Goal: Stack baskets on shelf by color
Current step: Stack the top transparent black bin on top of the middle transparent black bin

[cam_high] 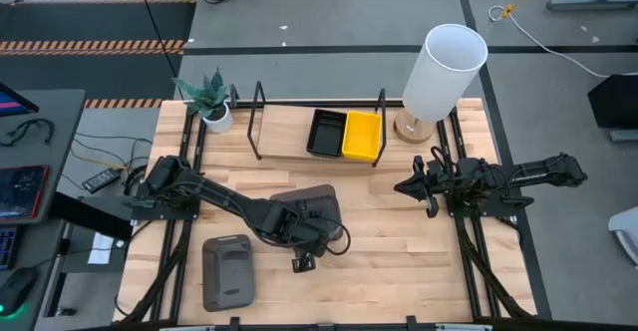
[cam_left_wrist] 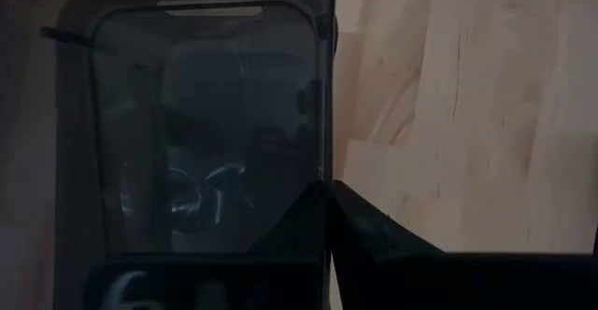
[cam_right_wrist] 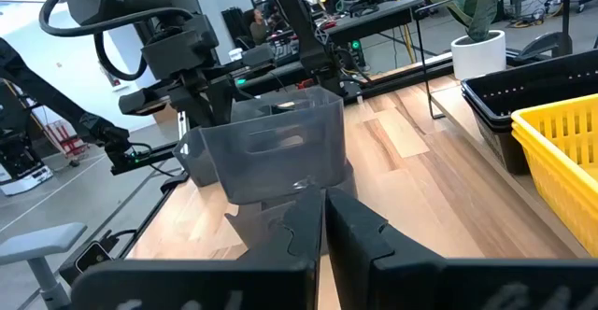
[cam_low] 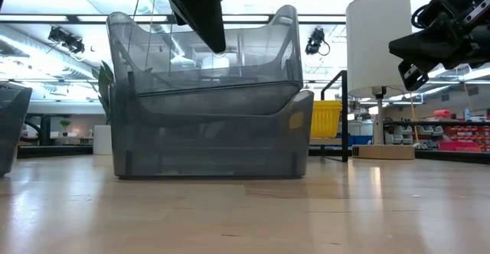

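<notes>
Left tool [cam_high: 299,233] pinches the grey basket's [cam_high: 317,203] thin, light, stiff, slippery wall; right tool [cam_high: 417,186], closed, hovers idle.

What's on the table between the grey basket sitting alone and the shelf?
From above, the stacked grey plastic baskets under the left gripper lie between the lone grey basket and the wooden shelf.

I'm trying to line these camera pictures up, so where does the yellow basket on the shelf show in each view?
High view: the yellow basket sits on the shelf, toward its right end, beside the black baskets.
Low view: partly hidden behind the right side of the grey baskets.
Left wrist view: not in it.
Right wrist view: at the right edge.
Shared landmark: the nested grey baskets, seen in all four.
</notes>
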Action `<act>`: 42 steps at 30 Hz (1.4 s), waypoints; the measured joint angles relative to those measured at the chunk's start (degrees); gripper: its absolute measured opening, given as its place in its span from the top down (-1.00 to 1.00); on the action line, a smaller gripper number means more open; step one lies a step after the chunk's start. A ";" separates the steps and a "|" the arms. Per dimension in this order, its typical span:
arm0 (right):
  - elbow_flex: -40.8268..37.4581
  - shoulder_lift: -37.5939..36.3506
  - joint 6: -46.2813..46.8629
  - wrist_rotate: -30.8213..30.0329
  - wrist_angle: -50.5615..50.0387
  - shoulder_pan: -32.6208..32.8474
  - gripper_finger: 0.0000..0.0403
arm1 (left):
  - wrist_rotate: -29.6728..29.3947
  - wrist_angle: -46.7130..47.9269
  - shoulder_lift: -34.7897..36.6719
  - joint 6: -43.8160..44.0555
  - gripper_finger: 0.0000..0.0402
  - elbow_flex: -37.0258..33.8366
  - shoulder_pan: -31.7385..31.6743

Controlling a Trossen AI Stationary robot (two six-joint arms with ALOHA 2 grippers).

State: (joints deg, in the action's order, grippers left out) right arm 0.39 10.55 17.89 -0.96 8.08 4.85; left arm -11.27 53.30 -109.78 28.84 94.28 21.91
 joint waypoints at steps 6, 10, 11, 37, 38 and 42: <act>0.01 -0.02 0.00 -0.01 0.00 0.01 0.88 | 0.00 0.04 0.00 -1.37 0.94 0.00 0.01; 0.01 0.00 0.00 -0.01 0.00 0.00 0.88 | -1.44 -0.02 0.00 -2.23 0.84 0.00 0.11; 0.01 0.00 0.00 0.00 0.00 0.00 0.88 | -1.81 -0.02 0.00 -2.20 0.81 0.00 0.09; 0.01 -0.02 0.00 0.01 0.07 0.00 0.88 | -3.62 -0.79 -1.78 -1.84 0.95 -0.07 0.22; -0.01 -0.02 0.00 -0.01 0.04 0.00 0.88 | -3.72 -0.68 -1.88 -1.78 0.94 -0.07 0.28; 0.01 -0.02 0.00 -0.01 0.02 0.01 0.88 | -2.97 -0.76 -2.46 -1.11 0.93 0.02 0.44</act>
State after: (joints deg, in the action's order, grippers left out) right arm 0.40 10.52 17.89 -0.97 8.10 4.86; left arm -14.23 52.53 -112.23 27.74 94.30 22.35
